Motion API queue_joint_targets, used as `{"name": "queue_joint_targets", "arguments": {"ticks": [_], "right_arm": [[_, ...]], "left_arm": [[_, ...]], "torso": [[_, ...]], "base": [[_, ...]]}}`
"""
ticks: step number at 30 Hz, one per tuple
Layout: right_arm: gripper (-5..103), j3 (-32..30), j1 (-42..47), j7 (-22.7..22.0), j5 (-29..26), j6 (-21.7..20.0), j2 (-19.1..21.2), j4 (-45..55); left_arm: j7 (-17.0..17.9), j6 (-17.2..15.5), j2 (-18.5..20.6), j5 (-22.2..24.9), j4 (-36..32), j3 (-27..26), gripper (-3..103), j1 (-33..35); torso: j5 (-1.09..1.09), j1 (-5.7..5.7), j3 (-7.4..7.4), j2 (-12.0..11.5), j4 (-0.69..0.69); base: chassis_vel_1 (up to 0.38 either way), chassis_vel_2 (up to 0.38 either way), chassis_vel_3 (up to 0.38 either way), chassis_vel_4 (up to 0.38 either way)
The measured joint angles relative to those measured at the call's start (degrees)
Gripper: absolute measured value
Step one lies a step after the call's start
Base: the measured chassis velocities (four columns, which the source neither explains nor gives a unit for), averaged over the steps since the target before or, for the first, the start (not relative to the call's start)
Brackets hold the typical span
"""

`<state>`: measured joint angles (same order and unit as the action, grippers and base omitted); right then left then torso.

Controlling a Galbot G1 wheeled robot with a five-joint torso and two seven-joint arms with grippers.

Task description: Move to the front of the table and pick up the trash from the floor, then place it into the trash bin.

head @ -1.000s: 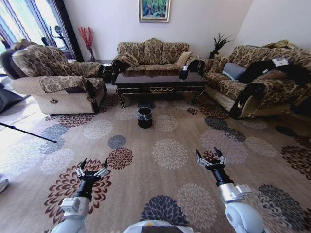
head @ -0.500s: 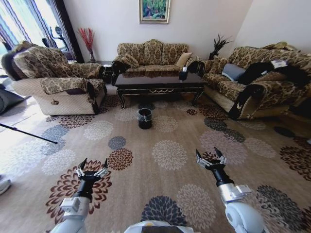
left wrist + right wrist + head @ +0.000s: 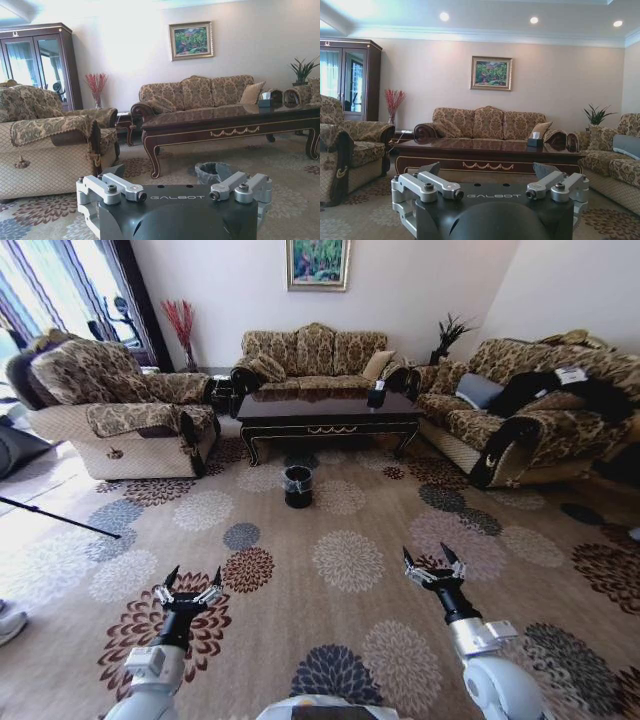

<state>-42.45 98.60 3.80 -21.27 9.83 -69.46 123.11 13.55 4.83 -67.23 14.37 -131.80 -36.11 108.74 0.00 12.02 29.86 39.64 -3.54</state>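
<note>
The left gripper (image 3: 189,583) and the right gripper (image 3: 432,561) both have their jaws spread open and hold nothing; they hang low over the flowered carpet (image 3: 350,558), well apart from each other. Far ahead of them stands the bin (image 3: 297,483) on the carpet, just in front of the table (image 3: 328,410). Trash is too small to make out. Sofas (image 3: 312,351) surround the table.

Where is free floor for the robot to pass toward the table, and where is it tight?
The wide carpet between both open grippers, left gripper and right gripper, and the trash bin is bare. More free carpet lies either side of the bin. It is crowded near the table, hemmed by the armchair and the side sofa.
</note>
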Motion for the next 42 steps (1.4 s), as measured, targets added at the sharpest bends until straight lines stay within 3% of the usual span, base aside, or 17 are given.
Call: {"name": "queue_joint_targets", "arguments": {"ticks": [42], "right_arm": [[100,0.00,0.00,0.00,0.00,0.00,0.00,0.00]], "left_arm": [[0.00,0.00,0.00,0.00,0.00,0.00,100,0.00]], "torso": [[0.00,4.50,6.02,10.52,0.00]], "base": [[0.000,0.000,0.000,0.000]]}}
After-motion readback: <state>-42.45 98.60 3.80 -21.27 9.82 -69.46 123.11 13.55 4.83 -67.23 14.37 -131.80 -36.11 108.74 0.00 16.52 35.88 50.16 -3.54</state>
